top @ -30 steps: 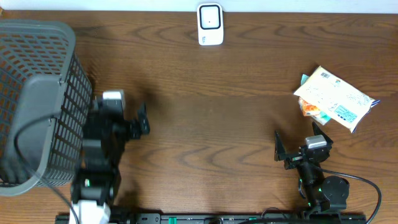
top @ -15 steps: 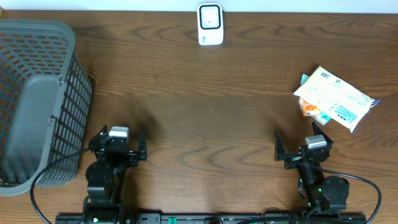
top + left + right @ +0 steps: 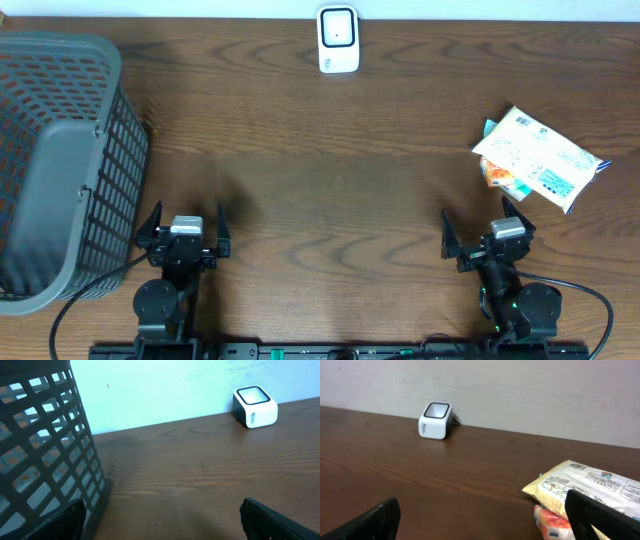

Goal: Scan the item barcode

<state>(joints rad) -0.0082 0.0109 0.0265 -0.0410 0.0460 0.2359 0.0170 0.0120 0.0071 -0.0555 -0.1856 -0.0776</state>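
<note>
The item, a pale yellow printed packet (image 3: 540,158) (image 3: 590,485), lies at the right of the table on top of an orange packet (image 3: 497,175) (image 3: 552,520). The white barcode scanner (image 3: 338,40) (image 3: 255,406) (image 3: 436,420) stands at the far edge, in the middle. My right gripper (image 3: 482,225) (image 3: 482,520) rests open near the front edge, just short of the packets, with nothing between its fingers. My left gripper (image 3: 188,215) (image 3: 162,525) sits open at the front left, empty, beside the basket.
A grey mesh basket (image 3: 60,160) (image 3: 40,450) fills the left side of the table, close to my left gripper's left finger. A pale wall runs behind the table's far edge.
The left arm has drawn back from beside the basket toward the front edge. The right arm and the packets have not moved.
</note>
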